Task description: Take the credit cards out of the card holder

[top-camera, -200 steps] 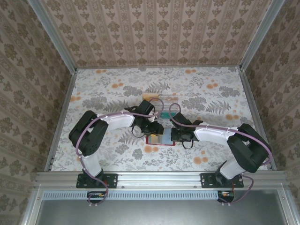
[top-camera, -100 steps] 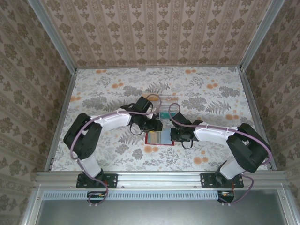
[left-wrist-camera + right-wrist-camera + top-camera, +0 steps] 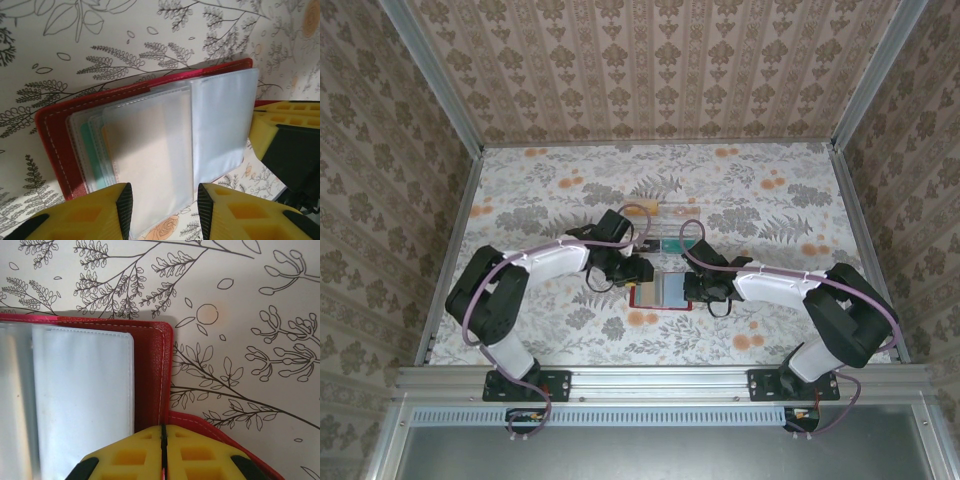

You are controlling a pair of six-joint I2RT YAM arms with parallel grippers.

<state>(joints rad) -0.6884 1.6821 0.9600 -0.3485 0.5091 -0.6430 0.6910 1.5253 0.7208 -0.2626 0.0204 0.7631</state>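
Note:
The red card holder (image 3: 642, 298) lies open on the table between my two grippers. Its clear sleeves are fanned out (image 3: 220, 125). A pale credit card (image 3: 147, 150) shows through the front sleeve, with a teal edge (image 3: 91, 150) and an orange edge behind it. My left gripper (image 3: 165, 210) is open above the sleeves' near edge, with nothing clamped; from above it sits at the holder's left end (image 3: 633, 272). My right gripper (image 3: 162, 440) is shut on the holder's red right edge (image 3: 150, 370), pinning it by the closing tab (image 3: 220, 432).
A clear plastic tray (image 3: 665, 213) stands just behind the holder, with a small teal and dark piece (image 3: 670, 244) at its near side. The table cloth is flowered. Metal rails and patterned walls close in the table on three sides.
My left gripper has drawn back to the left off the card holder, uncovering more of the sleeves, and its jaws have widened slightly. The right gripper has held still.

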